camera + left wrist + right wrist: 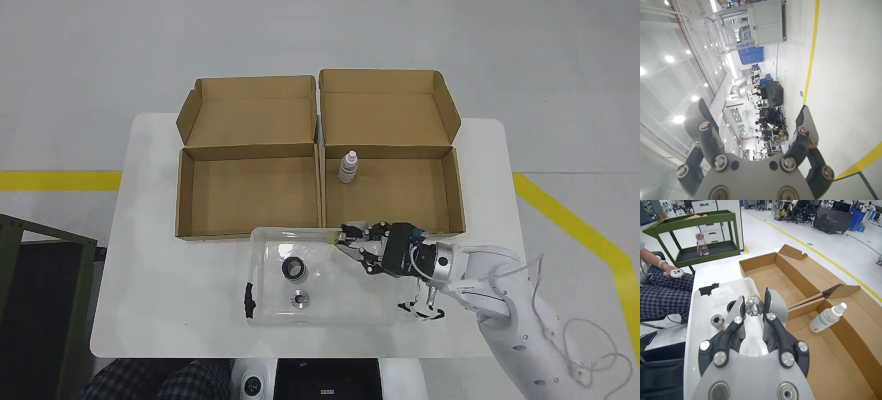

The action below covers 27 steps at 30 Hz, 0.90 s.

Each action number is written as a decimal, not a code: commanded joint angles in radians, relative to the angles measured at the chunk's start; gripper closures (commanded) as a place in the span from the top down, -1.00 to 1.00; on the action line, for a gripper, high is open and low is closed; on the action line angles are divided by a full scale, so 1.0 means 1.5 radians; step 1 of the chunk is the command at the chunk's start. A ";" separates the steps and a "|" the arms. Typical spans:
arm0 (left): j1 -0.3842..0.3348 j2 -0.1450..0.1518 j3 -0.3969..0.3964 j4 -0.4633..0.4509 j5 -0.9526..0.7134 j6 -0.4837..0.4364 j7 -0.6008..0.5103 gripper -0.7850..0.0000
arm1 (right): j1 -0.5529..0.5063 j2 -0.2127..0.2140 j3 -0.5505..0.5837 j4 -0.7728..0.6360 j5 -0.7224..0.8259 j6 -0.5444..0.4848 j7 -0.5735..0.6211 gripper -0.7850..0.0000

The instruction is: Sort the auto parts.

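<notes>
My right gripper is shut on a round silver metal part, held above the middle of the clear plastic tray's far edge; from above this gripper sits at the tray's far right corner. Inside the tray lie a black ring part and a small silver cylinder with a hole, also seen as the ring and cylinder. Two open cardboard boxes stand behind the tray: the left box holds nothing, the right box holds a white spray bottle. My left gripper is open, pointing into the room.
A strip of black tape sticks to the tray's left end. The white table has free room at its left side. A green cart stands left of the table. A seated person holds a white controller off the table's near-left side.
</notes>
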 commanded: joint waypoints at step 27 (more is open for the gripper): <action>0.000 0.000 0.000 0.000 0.000 0.000 0.000 1.00 | 0.035 -0.002 -0.009 0.054 0.005 -0.002 -0.041 -1.00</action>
